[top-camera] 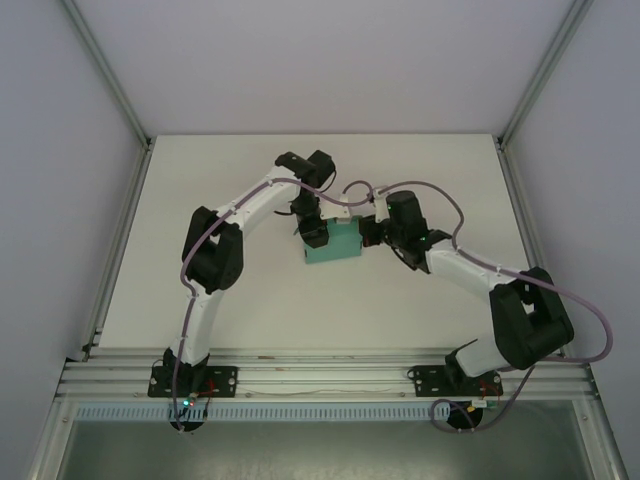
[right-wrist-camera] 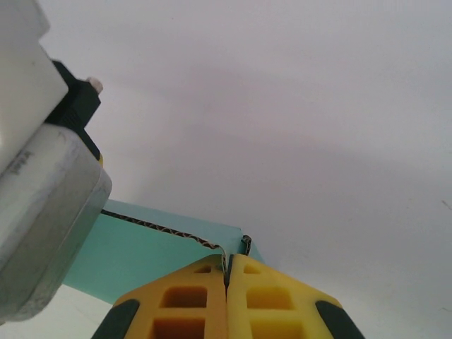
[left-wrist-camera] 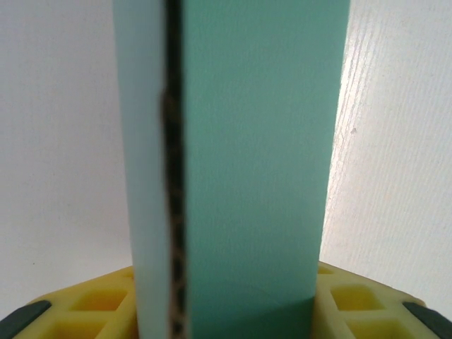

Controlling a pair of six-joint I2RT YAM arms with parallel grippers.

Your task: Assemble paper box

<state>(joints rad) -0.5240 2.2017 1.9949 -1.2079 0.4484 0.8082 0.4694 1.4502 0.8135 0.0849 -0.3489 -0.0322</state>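
Box: teal-green thin-card paper box, folded up into a small block, about mid-table on the white table, between the two grippers.
Box, left wrist view: the paper box stands upright down the middle, with a pale side panel on the left, a darker panel on the right and a raw corrugated edge between them.
Left gripper: left gripper at the box's left end. Its jaws stand part-way apart, and the yellow fingers press on the box from either side.
Right gripper: right gripper at the box's right end. Its jaws are fully together, and the yellow fingers meet on a thin card edge at the box's corner.
Contact, right: the corrugated edge runs into the seam between the fingers. How deep the pinch goes I cannot tell.
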